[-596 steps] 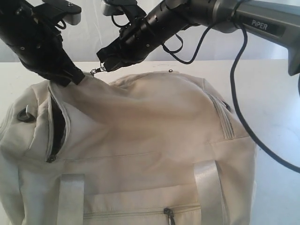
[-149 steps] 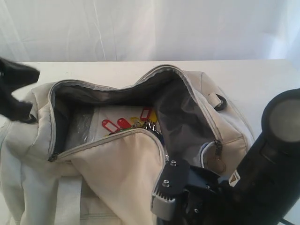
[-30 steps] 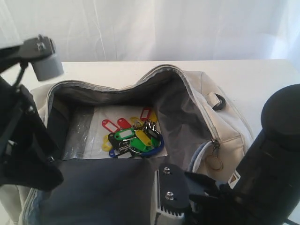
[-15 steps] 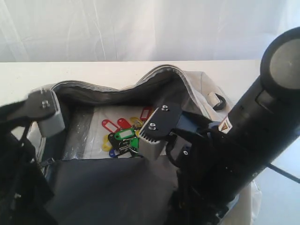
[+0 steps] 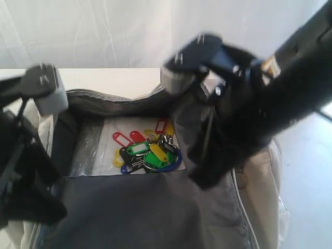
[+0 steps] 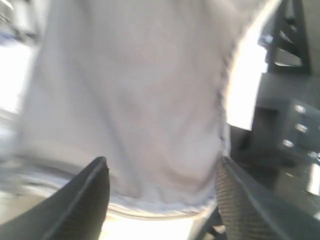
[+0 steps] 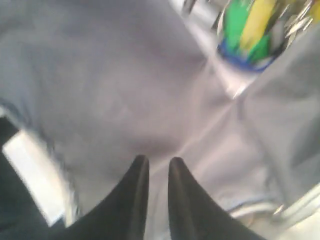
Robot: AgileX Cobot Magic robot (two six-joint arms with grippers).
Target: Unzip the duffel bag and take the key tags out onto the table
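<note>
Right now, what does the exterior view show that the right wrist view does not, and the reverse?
Exterior only: the duffel bag gaping open on the table, and the bunch's red tags. Right wrist only: a clear view of the right pincer's fingertips, close together with nothing visible between them. Both: the key tags in green, yellow and blue, and the dark grey lining.

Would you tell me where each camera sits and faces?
Exterior: off-arm, looking down into the open bag; left arm, right arm show.
Left wrist: on left arm, facing grey lining; open left claw shows.
Right wrist: on right arm, facing grey lining; shut right claw shows.
Shared: exterior and right wrist show the key tags.
</note>
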